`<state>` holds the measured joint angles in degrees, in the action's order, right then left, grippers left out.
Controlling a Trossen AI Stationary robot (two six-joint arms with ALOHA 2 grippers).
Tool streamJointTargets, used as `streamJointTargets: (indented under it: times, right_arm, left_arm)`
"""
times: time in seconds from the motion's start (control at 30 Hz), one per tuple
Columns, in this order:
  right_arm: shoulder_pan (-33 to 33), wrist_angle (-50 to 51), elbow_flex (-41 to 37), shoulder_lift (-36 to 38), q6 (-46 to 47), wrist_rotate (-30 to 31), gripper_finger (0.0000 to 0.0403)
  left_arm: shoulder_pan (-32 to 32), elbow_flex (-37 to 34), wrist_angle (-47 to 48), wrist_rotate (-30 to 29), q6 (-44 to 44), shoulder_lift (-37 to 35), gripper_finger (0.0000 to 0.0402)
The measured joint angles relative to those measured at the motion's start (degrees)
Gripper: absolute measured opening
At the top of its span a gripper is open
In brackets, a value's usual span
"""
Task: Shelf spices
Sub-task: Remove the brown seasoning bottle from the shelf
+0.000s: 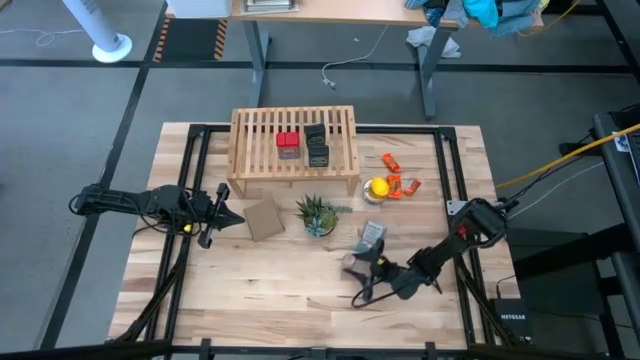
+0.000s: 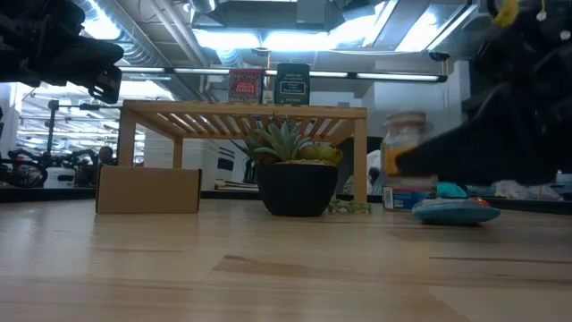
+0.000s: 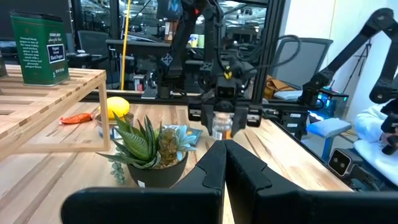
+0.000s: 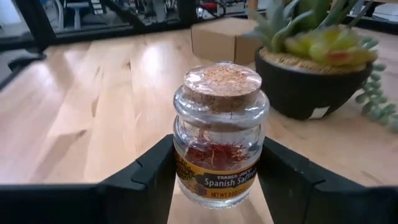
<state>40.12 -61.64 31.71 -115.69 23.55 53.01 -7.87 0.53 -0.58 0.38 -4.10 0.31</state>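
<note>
Pale wood planks make up the desk (image 1: 250, 290), framed by dark rails, on a grey floor; another desk stands beyond the far edge, and the low view shows ceiling lights and shelving behind.

Near the far edge, at its middle, stands one slatted wooden shelf (image 1: 293, 150). On it sit three tins: a red tin (image 1: 288, 145) and, just beside it, two dark tins (image 1: 317, 146), all upright. The fourth spice, a small glass jar (image 4: 219, 134) with a cork stopper, holds red saffron threads; its label reads Spanish Saffron. It is gripped upright between the fingers (image 4: 152, 174) of the right tool (image 1: 362, 268), toward the desk's near right part, in front of the plant.

One potted succulent (image 1: 318, 215) stands in a dark pot in front of the shelf. One brown cardboard box (image 1: 264, 219) lies just beside it on the left. One blue packet (image 1: 372, 234) lies on the plant's right. Yellow and orange items (image 1: 391, 184) cluster by the shelf's right end.

Left tool (image 1: 226, 214) hovers near the box by the desk's left edge, fingers pressed together on nothing.
</note>
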Motion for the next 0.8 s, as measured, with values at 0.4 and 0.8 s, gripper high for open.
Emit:
streamJointTargets:
  times: [0.4,0.8]
  right_arm:
    - [-1.63,0.12,1.33,-5.04,0.05,-3.08,0.0209]
    - [-1.57,0.12,1.33,-5.32,-3.05,-3.68,0.0333]
  left_arm:
    - [0.0,0.0,0.0,-0.02,0.01,-0.01,0.0]
    - [0.0,-0.01,0.0,-0.02,0.01,0.0,0.0]
